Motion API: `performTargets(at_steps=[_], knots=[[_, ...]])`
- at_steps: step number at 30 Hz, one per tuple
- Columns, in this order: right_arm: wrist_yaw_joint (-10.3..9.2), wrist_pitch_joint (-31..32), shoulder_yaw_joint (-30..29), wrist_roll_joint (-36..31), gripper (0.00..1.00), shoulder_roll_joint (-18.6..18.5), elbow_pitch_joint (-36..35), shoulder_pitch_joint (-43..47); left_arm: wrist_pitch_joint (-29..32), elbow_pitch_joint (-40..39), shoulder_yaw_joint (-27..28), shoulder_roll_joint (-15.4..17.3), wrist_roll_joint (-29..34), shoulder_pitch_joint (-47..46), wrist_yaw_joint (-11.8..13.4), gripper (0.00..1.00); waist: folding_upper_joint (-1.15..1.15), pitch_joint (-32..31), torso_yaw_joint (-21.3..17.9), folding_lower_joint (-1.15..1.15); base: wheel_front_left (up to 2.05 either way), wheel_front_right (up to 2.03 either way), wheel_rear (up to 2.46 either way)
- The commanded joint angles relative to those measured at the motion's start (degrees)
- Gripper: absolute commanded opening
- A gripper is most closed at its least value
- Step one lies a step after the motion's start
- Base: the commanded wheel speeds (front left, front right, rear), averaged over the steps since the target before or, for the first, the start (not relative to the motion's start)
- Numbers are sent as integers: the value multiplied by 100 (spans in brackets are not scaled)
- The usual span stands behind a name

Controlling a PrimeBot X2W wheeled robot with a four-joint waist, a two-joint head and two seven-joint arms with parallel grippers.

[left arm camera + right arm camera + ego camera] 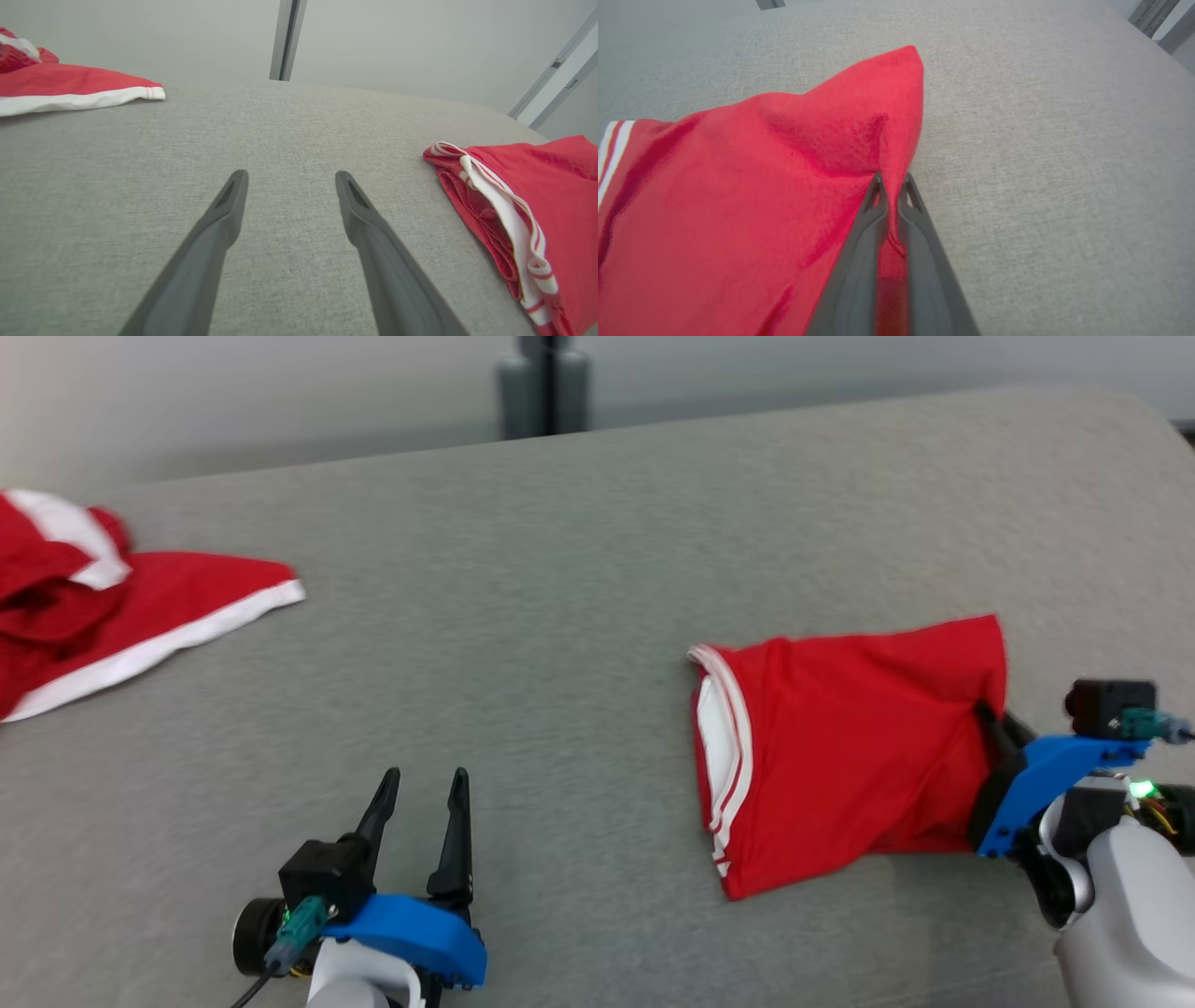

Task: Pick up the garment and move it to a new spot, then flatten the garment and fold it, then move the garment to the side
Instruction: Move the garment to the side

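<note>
Clamps right gripper (pixel 892 179) tight on a ridge of the folded garment (pixel 840 747) at its right edge, right of centre on the grey surface (pixel 560 569), likely for dragging it aside; holds left gripper (pixel 425 775) wide open, empty, well apart

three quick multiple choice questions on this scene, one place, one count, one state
1. Where does the crumpled red garment lie in the head view?
A) far left
B) centre
C) far right

2. How many red garments are on the grey surface?
A) one
B) two
C) three

3. The right end effector is:
A) open over bare surface
B) shut on the folded garment
C) shut on nothing

Answers:
1 A, it sits at the left edge.
2 B, one is crumpled and one is folded.
3 B, red cloth is pinched in it.
</note>
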Motion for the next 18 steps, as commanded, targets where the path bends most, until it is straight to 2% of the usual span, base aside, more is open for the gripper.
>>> performTargets(at_steps=[1,6,9,13,18], knots=[[-1,-39,-68,-20,0,-87,-51,-108,5,-26,-28,15,46,-110,-9,100,-1,-54,-231,-1,0,0,0],[0,-73,-206,-68,0,-66,-142,-379,97,-118,-60,103,111,-281,-13,100,-1,212,-970,-1,0,0,0],[0,-122,-258,-45,0,26,-126,-513,182,-180,-111,149,159,-412,-18,100,-1,353,-1263,-1,0,0,0],[0,-224,-280,-26,0,112,-42,-655,276,-270,-155,222,217,-551,-11,100,-1,494,-1424,-1,0,0,0],[0,-359,-357,-47,0,142,106,-786,329,-352,-161,269,228,-635,22,100,-1,555,-1340,-1,0,0,0]])
